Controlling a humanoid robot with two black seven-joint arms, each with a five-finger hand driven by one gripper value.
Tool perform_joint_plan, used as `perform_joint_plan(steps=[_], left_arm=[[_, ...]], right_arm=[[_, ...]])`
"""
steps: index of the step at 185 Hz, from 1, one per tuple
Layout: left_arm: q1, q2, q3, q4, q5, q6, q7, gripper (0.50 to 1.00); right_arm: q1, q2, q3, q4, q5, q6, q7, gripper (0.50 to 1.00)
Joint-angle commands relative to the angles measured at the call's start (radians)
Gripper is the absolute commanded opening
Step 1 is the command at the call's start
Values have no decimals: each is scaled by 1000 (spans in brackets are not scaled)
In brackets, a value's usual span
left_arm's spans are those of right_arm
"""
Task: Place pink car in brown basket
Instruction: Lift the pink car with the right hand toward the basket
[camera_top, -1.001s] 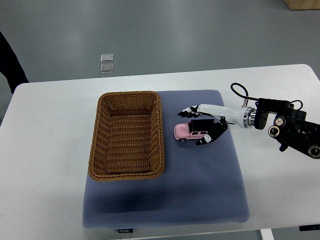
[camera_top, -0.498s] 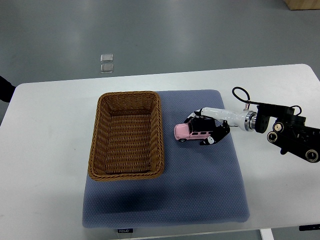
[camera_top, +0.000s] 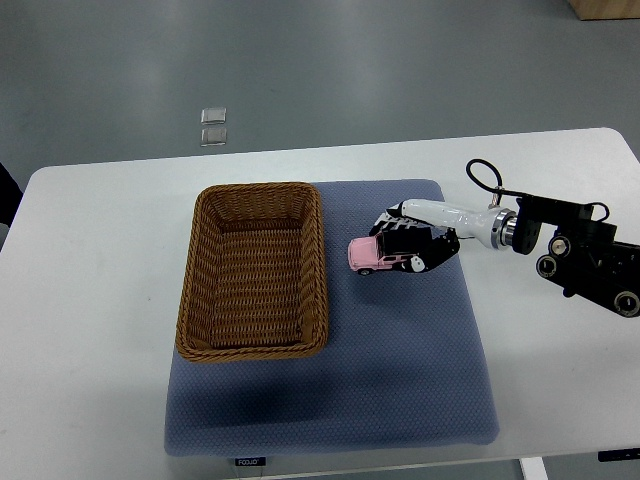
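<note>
White table (camera_top: 100, 260) on grey floor (camera_top: 400, 70); right robot hand (camera_top: 412, 243) grasps pink car (camera_top: 378, 257).

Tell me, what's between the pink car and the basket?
Nothing but a narrow strip of the blue mat. In the top view, the car, held in the right hand, sits just right of the basket, apart from its rim.

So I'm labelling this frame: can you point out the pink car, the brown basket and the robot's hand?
pink car (camera_top: 372, 257), top view, on its exposed front half.
brown basket (camera_top: 321, 270), top view, on its right rim.
right hand (camera_top: 412, 243), top view, on the fingers closed over the car's rear.
</note>
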Motion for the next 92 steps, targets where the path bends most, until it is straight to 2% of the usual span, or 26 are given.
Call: perform_joint_plan(steps=[1,57,92], left_arm=[[0,0,0,0,0,0,0,1000],[0,0,0,2,0,0,0,1000],[0,0,3,-4,0,0,0,1000]], right_arm=[[24,-32,9,29,7,8,15,500],[139,-13,15,72,85,34,15,500],[193,100,-2,46,114,33,7,500]])
